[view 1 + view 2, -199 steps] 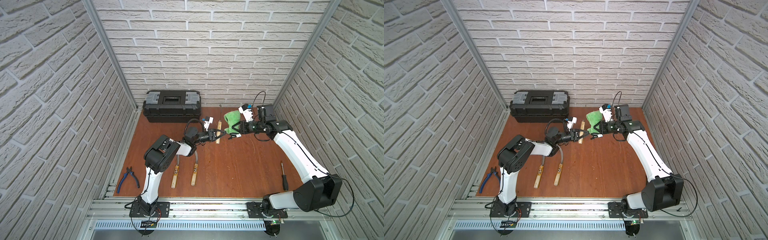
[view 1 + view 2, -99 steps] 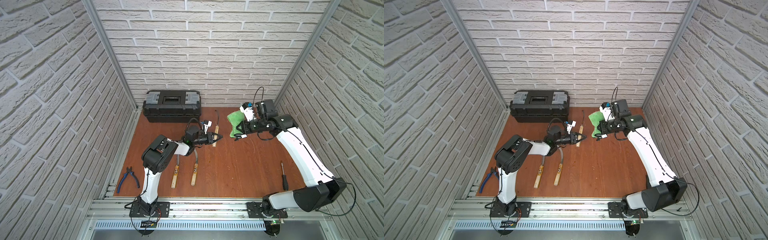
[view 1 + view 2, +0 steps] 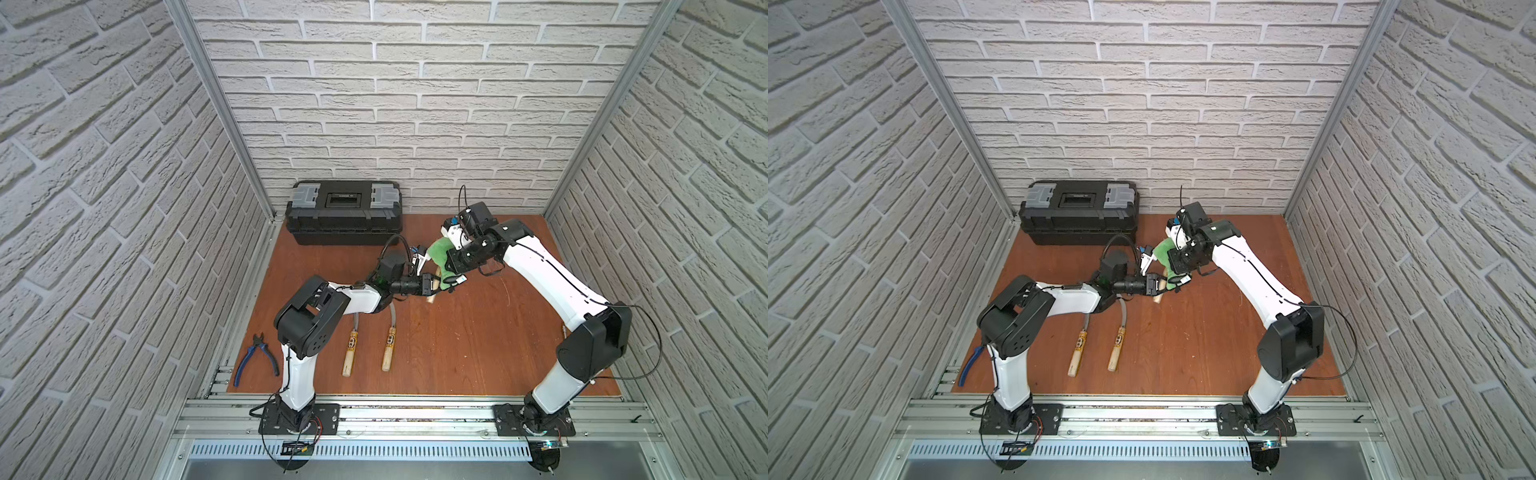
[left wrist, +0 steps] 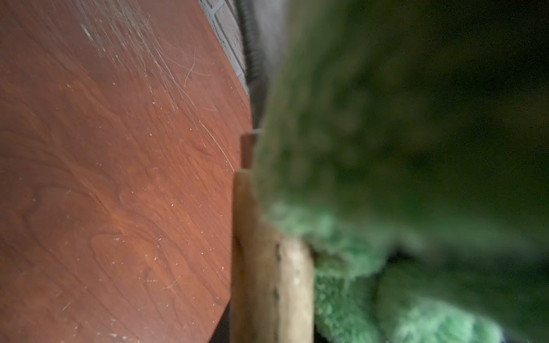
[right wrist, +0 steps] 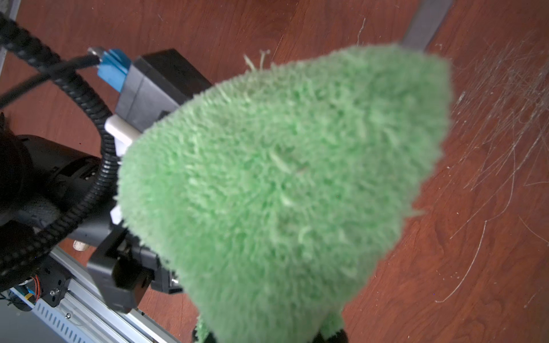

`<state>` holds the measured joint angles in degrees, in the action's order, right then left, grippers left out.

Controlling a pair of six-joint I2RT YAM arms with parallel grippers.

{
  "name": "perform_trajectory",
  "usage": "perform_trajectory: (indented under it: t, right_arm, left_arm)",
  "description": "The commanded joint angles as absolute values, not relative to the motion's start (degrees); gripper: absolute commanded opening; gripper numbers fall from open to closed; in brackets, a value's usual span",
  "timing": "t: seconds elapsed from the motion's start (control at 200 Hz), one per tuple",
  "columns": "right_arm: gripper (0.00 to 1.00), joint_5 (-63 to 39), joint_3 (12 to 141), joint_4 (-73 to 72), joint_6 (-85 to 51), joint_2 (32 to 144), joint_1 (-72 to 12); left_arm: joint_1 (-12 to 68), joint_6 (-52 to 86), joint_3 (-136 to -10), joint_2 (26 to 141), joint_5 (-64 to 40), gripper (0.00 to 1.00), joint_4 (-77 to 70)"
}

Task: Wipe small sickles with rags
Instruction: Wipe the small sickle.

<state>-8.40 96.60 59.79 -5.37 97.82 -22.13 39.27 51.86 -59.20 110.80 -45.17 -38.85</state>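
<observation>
The left pincer (image 3: 430, 286) is squeezed shut on the pale wooden handle (image 4: 267, 282) of one small sickle (image 3: 431, 297). Only the end of the handle pokes out below the pincer in both top views. The right pincer (image 3: 454, 277) is clamped on one end of the green rag (image 3: 438, 254). The fluffy part of the rag lies right over the spot where the blade should be.

In the left wrist view the rag touches the handle and hides nearly all the metal. In the right wrist view a grey strip (image 5: 427, 20) sticks out past the rag, and I think it is the blade.

The sickle looks light and stiff. Its blade is thin and surely sharp, so the wood is the safe place to hold it. The rag is soft and floppy and could snag on the edge. It is best pinched at one end so the rest can wrap around the blade.

The held sickle runs front to back, over the middle of the table (image 3: 457, 353). Its handle end points at the front rail and its blade at the back wall. I cannot tell if it touches the table.

Two other sickles (image 3: 389, 345) lie flat side by side, nearer the front. Their handles point forward and their blades run under the left arm. A black toolbox (image 3: 343, 212) stands at the back. Blue pliers (image 3: 253, 357) lie at the front left.
</observation>
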Motion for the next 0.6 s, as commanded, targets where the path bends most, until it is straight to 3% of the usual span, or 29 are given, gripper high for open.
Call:
perform_trajectory:
  t: [0.0,0.255,0.595]
  right_arm:
    - [0.03,-5.91,99.21,59.04,-5.45,98.88,-22.19]
    - [0.03,-1.65,101.84,59.06,-5.65,105.02,-21.58]
    - [0.03,1.65,105.2,59.67,-5.46,110.9,-20.66]
  left_arm:
    - [40.71,45.85,-59.88,106.46,-46.55,0.0,-35.75]
    - [43.09,35.02,-59.82,100.66,-44.3,0.0,-22.14]
    - [44.28,29.18,-57.83,95.75,-42.46,0.0,-16.1]
